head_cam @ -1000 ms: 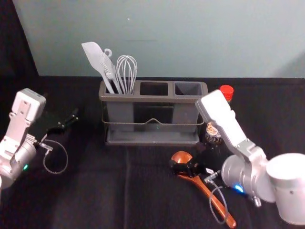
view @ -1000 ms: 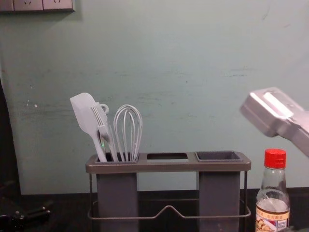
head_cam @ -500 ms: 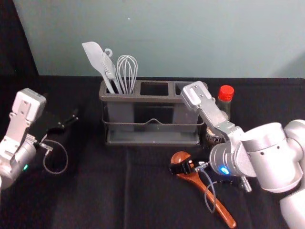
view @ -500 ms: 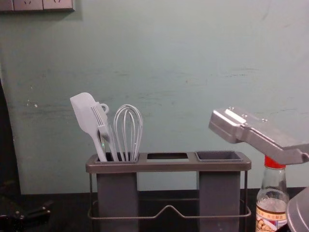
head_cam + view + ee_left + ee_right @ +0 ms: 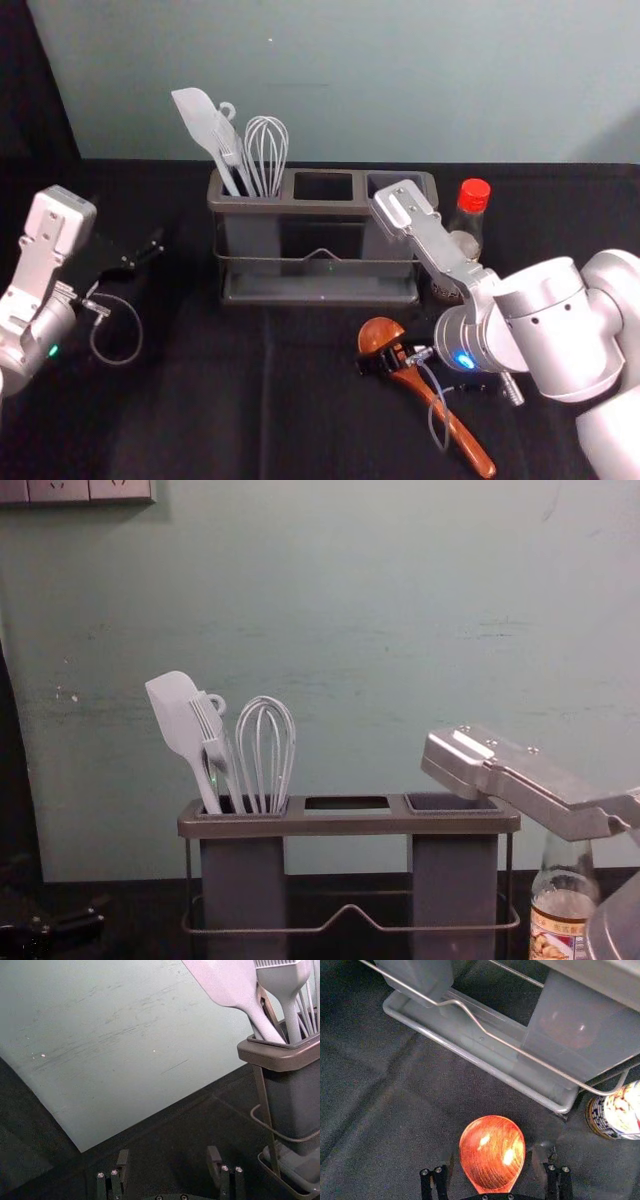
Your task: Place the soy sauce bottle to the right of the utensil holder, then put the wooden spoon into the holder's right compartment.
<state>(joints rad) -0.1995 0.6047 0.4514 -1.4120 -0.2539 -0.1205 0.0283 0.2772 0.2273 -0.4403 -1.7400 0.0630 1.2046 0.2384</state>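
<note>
My right gripper (image 5: 388, 358) is over the upper handle of the wooden spoon (image 5: 456, 432), which lies bowl-up on the cloth in front of the utensil holder (image 5: 320, 288). In the right wrist view, my right gripper (image 5: 493, 1160) is open, one finger on each side of the spoon bowl (image 5: 492, 1152). The red-capped soy sauce bottle (image 5: 470, 215) stands upright just right of the holder; the right arm partly covers it. The holder's right compartment (image 5: 455, 880) holds nothing visible. My left gripper (image 5: 146, 256) is parked at the left, open in the left wrist view (image 5: 169, 1154).
A white spatula (image 5: 205, 125), a fork-like utensil and a whisk (image 5: 266, 150) rise from the holder's left compartment. Behind it stands a pale green wall (image 5: 350, 80). Black cloth (image 5: 200, 400) covers the table.
The right forearm has swung inward and then tilted lower, now covering the bottle's cap in the chest view. The right gripper has turned and settled around the spoon. The spoon, bottle and left arm stay put.
</note>
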